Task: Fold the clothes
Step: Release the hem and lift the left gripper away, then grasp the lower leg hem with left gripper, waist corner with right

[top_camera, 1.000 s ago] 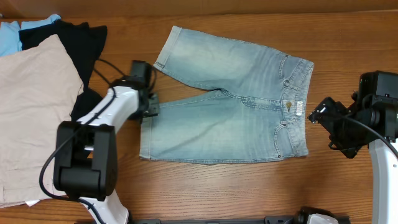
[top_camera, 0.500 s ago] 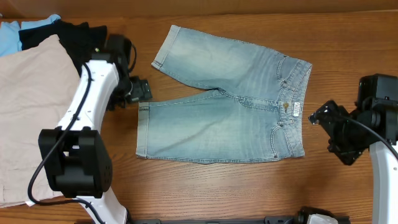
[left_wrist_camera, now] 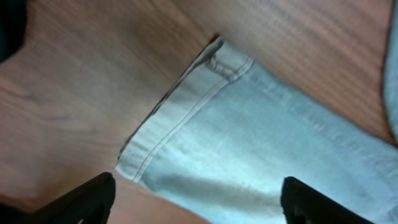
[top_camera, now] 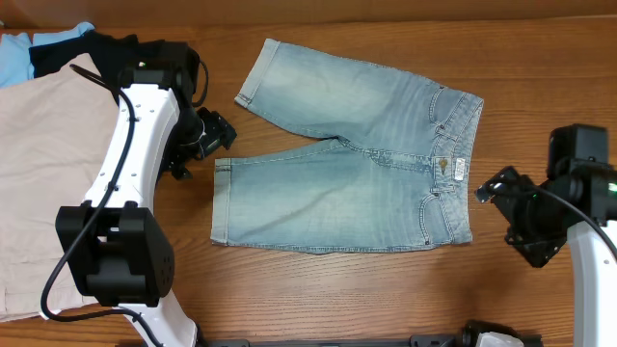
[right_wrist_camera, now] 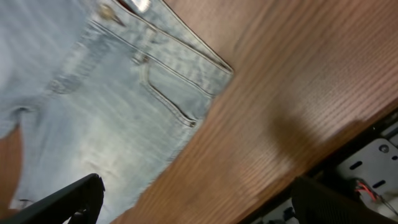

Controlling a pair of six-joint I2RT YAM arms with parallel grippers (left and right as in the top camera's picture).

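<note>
Wooden table, brown. Beige shorts and black garment: far left. Denim shorts: table centre, flat, legs splayed, unfolded. Left gripper: wide open, empty, beside leg hem. Right gripper: wide open, empty, just off waistband. Step: pre-grasp. Next move probably calls for pinching hem and waistband edges.

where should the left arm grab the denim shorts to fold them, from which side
Pinch the hem of the denim shorts' nearer leg, coming in from the left. It lies flat, its stitched edge facing the left gripper, whose open jaws sit just beside it, so a low slide under a hem corner looks best.
</note>
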